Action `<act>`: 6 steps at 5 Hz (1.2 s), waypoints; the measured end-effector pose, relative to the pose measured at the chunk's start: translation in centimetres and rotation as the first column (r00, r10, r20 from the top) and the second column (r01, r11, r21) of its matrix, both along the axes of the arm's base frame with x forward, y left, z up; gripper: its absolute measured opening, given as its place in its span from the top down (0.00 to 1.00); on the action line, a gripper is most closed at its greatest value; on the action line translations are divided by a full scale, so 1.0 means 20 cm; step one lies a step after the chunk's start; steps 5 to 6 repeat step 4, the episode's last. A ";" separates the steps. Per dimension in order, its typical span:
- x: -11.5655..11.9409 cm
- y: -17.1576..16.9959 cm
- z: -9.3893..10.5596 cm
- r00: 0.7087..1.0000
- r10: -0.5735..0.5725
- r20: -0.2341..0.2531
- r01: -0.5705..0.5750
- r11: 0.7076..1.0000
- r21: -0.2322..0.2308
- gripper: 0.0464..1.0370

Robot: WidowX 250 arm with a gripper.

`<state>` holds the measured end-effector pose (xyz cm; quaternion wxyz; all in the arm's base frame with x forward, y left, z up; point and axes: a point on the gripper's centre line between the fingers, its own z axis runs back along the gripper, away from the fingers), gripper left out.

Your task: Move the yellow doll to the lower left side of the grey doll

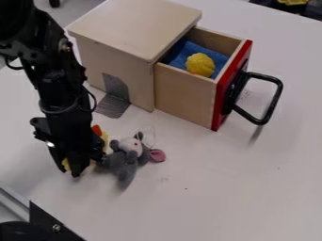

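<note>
Gripper and yellow doll at the grey doll's left, view partly obstructed.
I find the yellow doll (pixel 104 137) mostly hidden by the gripper (pixel 76 170); yellow patches and an orange-red bit show around it. I cannot tell whether the gripper is released or grasping the doll, nor whether the two dolls touch. The grey doll (pixel 127 159) lies just beside, one pink ear outward, its near side by the gripper partly covered. Behind, a wooden box (pixel 119 28) has its drawer (pixel 185 96) pulled out, holding blue cloth (pixel 179 51) and a yellow lump (pixel 200 65) I cannot identify. The arm's upper part is cut off.
</note>
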<state>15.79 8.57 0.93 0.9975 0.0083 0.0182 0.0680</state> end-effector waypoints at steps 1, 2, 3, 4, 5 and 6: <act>-0.03 0.00 0.11 0.999 0.003 0.043 -0.002 1.000 -0.005 0.42; -0.08 -0.01 0.23 0.997 0.003 0.071 -0.003 1.000 -0.012 0.12; -0.12 -0.03 0.33 0.996 -0.012 0.093 0.013 1.000 -0.017 0.03; -0.13 -0.04 0.39 0.994 -0.027 0.108 0.029 0.999 -0.016 0.04; -0.13 -0.04 0.39 0.994 -0.027 0.108 0.029 0.999 -0.016 0.04; -0.13 -0.04 0.39 0.994 -0.027 0.108 0.029 0.999 -0.016 0.04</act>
